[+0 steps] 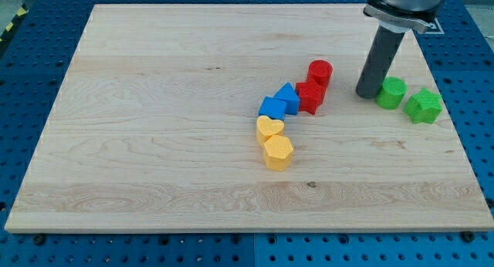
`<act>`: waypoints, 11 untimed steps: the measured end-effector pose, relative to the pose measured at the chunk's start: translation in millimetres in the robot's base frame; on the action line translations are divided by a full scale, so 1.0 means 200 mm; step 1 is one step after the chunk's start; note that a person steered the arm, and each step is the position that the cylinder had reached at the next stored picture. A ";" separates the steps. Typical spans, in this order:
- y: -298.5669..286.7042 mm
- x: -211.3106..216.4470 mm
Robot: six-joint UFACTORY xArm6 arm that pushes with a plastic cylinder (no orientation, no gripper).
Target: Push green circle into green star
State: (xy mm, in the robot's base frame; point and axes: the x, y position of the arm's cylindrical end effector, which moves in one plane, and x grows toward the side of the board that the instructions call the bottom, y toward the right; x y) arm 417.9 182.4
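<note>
The green circle (391, 92) is a short green cylinder near the board's right edge. The green star (424, 106) lies just to its right and slightly lower, with a small gap between them. My tip (367, 94) is the bottom of the dark rod, standing right beside the green circle on its left, touching or nearly touching it.
A cluster sits mid-board: a red circle (319, 72), a red block (309, 96), two blue blocks (288, 97) (272, 109), a yellow heart (270, 128) and a yellow hexagon (278, 152). The wooden board's right edge (455, 136) is close to the green star.
</note>
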 end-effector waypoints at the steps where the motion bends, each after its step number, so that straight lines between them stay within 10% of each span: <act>1: -0.04 0.02; 11: 0.17 -0.04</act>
